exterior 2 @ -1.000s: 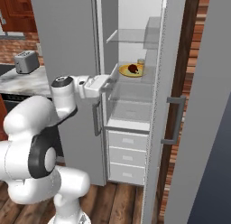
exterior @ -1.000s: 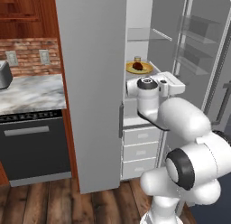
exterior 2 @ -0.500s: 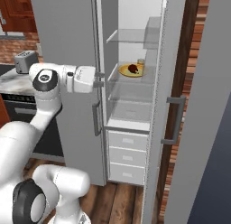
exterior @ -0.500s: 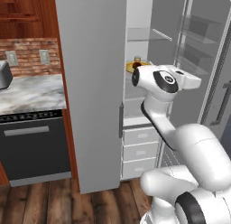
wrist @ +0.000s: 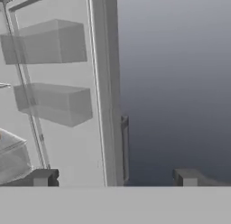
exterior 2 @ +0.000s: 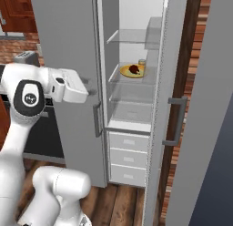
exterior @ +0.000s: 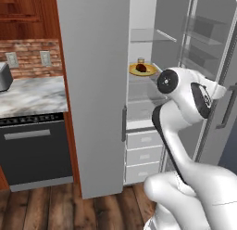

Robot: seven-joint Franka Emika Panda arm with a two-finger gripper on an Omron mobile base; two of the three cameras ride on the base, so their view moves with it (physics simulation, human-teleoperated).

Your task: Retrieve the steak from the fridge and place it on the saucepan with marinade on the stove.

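Far left in the left base view: toaster (exterior: 4, 76) on the marble tabletop (exterior: 32, 95), black dishwasher (exterior: 36, 152) beneath. Right of that, the fridge (exterior: 95, 85), right-hand door (exterior: 217, 62) swung open, white interior with glass shelves and three drawers (exterior: 143, 155) low down. On a middle shelf, a yellow plate (exterior: 142, 70) bearing the steak (exterior: 141, 67), small dark red-brown lump, long axis roughly left-right across the plate; too small to tell more. Small jar (exterior: 141, 61) just behind the plate. Steak (exterior 2: 134, 69) also seen from the right base view, left of the jar. Gripper (wrist: 115, 178) aimed at the open door's edge and handle (wrist: 125, 148), well apart from the steak. Fingers (wrist: 43, 177) spread wide, holding nothing.
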